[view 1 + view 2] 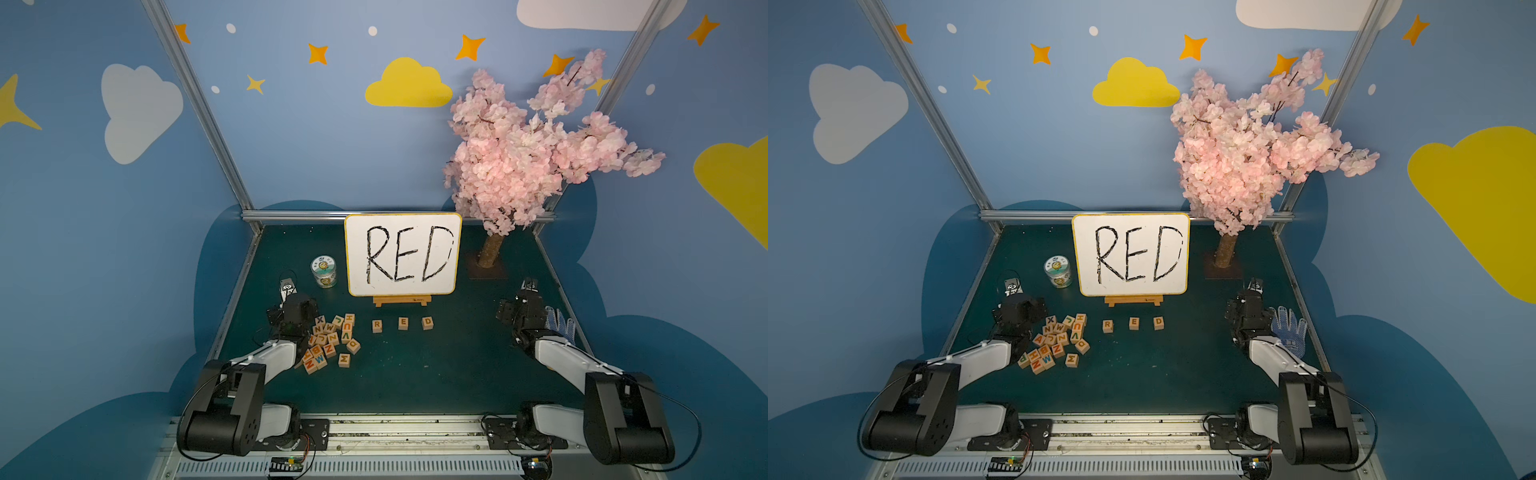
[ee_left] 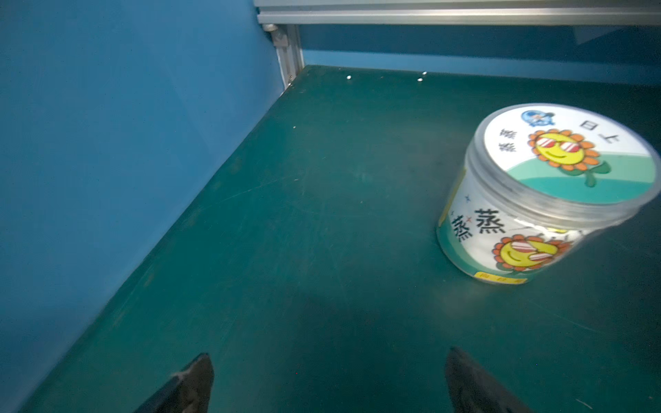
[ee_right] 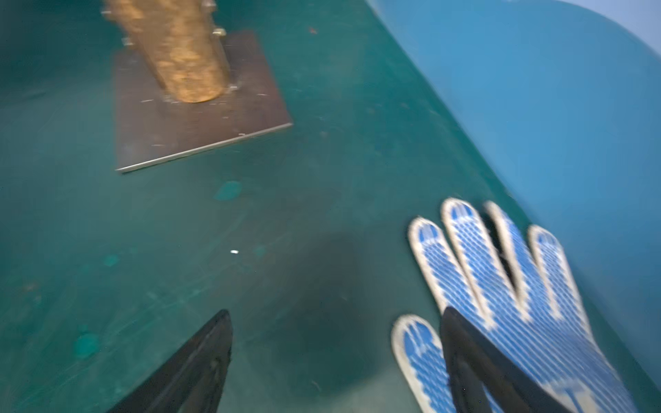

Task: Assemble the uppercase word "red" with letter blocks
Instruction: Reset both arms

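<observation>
Word first: the R block [image 1: 377, 325], the E block [image 1: 403, 323] and the D block [image 1: 427, 322] stand on the bench [image 1: 415, 374] in one line, just in front of the easel of the white board [image 1: 402, 253]. They are set apart from one another, not touching. The line's long axis runs side to side, parallel to the board, and reads in the same order as the handwriting above it.

The spare letter blocks [image 1: 330, 343] lie in a loose heap to the left of the R block, right against the left arm's wrist.

We see the left end effector [image 2: 329, 355] with its jaws spread wide and nothing between them. It faces the back left corner, with the round jar [image 2: 543, 193] ahead and off to one side. The right end effector [image 3: 336, 313] is likewise spread and empty, over bare bench, with one finger above the blue glove [image 3: 500, 286] and the tree trunk [image 3: 179, 53] beyond.

The relation that matters is that the row sits between the two arms, inward of each and nearer the robot's base than the fingertips. Both tools point away from it. The left arm is nearer the R block and the heap, and the right arm is nearer the D block.

We judge the word complete. Any tidying would need an arm to turn inward and draw back.
</observation>
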